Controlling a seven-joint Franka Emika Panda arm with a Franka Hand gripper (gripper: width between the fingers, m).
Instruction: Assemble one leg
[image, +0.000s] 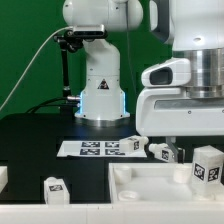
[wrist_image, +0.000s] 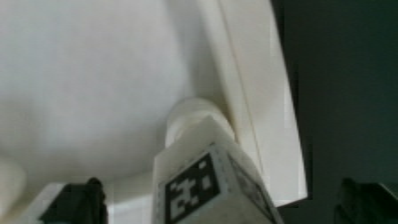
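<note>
End effector fingers spread wide, nothing clamped. Leg w/ b&w tag sits betw. fingers, touching neither. Leg rests on white body, close to body's edge. Dark table just beyond that edge.

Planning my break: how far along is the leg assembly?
Done: the leg stands on the white body; whether it's fully seated, I cannot tell. In hand: nothing; the open gripper straddles it. Left: probably tightening; another post lies loose.

Smooth white plastic leg, matt black table
</note>
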